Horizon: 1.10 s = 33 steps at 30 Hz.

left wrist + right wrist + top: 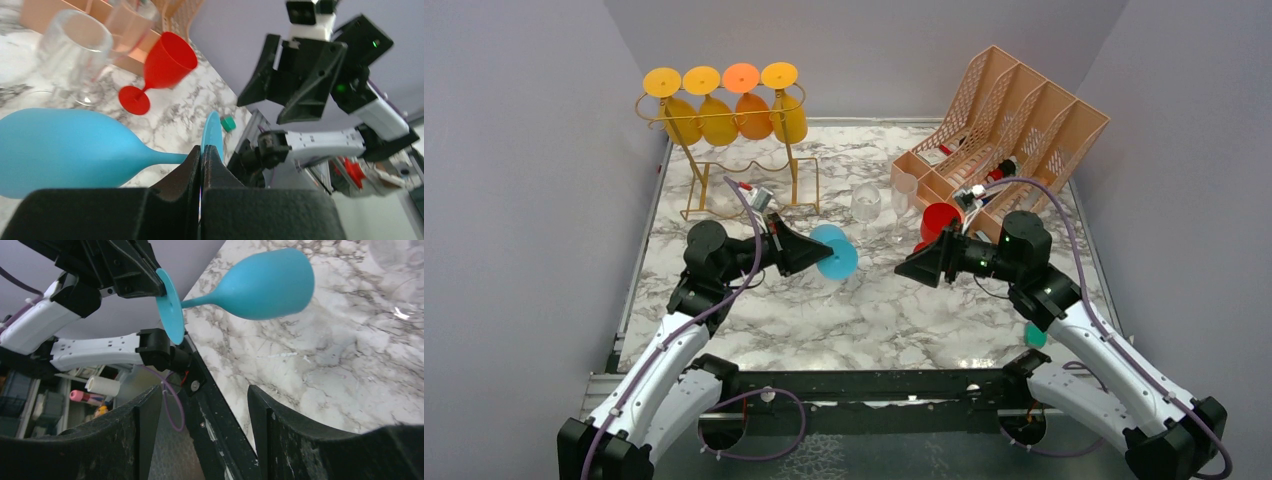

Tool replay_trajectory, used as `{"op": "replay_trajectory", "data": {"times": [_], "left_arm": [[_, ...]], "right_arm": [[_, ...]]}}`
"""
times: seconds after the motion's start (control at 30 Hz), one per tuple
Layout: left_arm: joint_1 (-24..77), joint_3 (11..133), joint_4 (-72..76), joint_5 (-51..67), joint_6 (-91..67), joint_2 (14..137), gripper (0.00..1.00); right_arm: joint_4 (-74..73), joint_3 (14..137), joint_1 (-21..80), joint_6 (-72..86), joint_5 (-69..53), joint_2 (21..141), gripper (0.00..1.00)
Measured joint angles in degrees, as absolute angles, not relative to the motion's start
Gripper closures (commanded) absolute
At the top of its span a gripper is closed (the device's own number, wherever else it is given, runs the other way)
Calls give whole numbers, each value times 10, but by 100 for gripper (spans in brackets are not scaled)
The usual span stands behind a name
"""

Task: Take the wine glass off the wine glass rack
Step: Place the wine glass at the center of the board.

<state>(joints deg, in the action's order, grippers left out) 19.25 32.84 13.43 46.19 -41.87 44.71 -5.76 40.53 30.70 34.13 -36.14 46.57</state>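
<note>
Your left hand (pixel 816 252) is pressed shut on the round foot of the turquoise plastic wine glass (pixel 836 256). It holds the glass sideways above the marbled table (pixel 884 320), well apart from the thin gold wire rack (pixel 742 163). Your right hand (pixel 916 268) is spread, empty and facing the glass. Turn the glass foot-down, lower it onto bare marble away from the red plastic goblet (pixel 167 65), then let go. No writing is readable.

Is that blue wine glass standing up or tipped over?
Tipped sideways: the blue wine glass has its stem lying level, and the left arm's fingers pinch its round foot.
</note>
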Motion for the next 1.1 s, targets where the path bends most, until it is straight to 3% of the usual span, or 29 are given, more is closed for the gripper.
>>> {"op": "replay_trajectory", "data": {"times": [0.43, 0.5, 0.7, 0.77, 0.9, 0.97, 1.03, 1.1], "left_arm": [[302, 331, 139, 460, -394, 493, 100], [315, 331, 142, 455, -393, 498, 100], [347, 335, 147, 450, -391, 513, 100], [355, 339, 149, 449, -390, 518, 100], [360, 343, 151, 445, -387, 519, 100], [360, 343, 150, 445, -386, 519, 100], [361, 343, 150, 445, -387, 519, 91], [361, 343, 149, 445, -387, 520, 74]], "right_arm": [[-6, 413, 314, 373, -469, 557, 43], [3, 418, 320, 375, -479, 570, 54], [25, 431, 342, 376, -500, 605, 65], [28, 431, 349, 375, -505, 611, 81], [32, 431, 353, 372, -510, 612, 98], [34, 431, 355, 369, -514, 612, 99], [34, 431, 356, 364, -517, 612, 99], [34, 431, 356, 361, -518, 611, 99]]}}
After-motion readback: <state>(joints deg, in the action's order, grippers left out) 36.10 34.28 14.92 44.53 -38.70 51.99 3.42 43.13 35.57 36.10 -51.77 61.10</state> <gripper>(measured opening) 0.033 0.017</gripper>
